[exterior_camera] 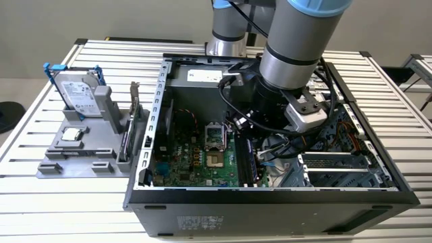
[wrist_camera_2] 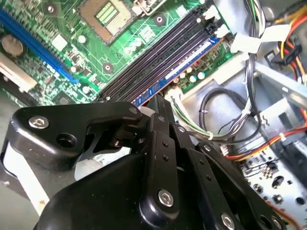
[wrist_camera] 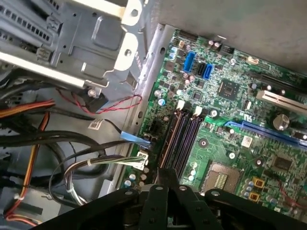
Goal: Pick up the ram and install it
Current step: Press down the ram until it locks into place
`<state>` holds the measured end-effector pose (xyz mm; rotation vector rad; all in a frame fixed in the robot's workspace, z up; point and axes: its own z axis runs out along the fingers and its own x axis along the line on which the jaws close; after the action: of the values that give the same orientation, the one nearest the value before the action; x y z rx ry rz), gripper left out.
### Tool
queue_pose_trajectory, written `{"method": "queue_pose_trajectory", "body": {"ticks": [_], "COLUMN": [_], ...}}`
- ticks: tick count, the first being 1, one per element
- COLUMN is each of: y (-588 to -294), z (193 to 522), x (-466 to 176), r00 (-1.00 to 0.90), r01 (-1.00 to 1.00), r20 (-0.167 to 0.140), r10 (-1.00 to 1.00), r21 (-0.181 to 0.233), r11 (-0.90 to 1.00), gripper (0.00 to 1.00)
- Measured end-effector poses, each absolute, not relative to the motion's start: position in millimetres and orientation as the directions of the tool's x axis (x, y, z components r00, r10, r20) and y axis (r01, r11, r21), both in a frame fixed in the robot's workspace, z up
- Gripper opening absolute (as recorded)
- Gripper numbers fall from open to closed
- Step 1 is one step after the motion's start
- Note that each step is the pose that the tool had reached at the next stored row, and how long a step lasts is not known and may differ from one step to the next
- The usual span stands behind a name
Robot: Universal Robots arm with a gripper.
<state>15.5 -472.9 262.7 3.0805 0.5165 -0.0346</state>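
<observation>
The ram (wrist_camera_2: 182, 64) is a long thin stick with a bluish side and pale marks. It stands edge-up in the memory slot nearest the motherboard's (exterior_camera: 196, 157) edge, also seen as a dark strip (wrist_camera: 169, 143) and as an upright strip (exterior_camera: 244, 159). My gripper (wrist_camera_2: 156, 101) is low inside the open computer case (exterior_camera: 270, 202), its black fingers drawn together on the stick's top edge. The fingertips (wrist_camera: 168, 173) sit in line with that slot. The gripper's body hides the stick's far end. How deep the stick sits in the slot I cannot tell.
The CPU socket (exterior_camera: 214, 135) lies beside the slots. Cable bundles (wrist_camera_2: 216, 110) and a metal drive cage (wrist_camera: 96, 43) crowd the side by the board's edge. At the exterior view's left, a grey fixture (exterior_camera: 74, 162) holds a hard drive (exterior_camera: 78, 93) and an upright card (exterior_camera: 128, 131).
</observation>
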Motion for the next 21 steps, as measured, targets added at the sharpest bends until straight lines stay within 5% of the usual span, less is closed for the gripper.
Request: {"method": "queue_pose_trajectory", "body": {"ticks": [21], "y": [-472.8], "z": [261.8], "x": [15.5], "r00": [0.756], "r01": [0.655], "r20": [-0.025], "r10": [0.654], "r21": [0.014], "r11": [-0.756], "gripper": [0.00]}}
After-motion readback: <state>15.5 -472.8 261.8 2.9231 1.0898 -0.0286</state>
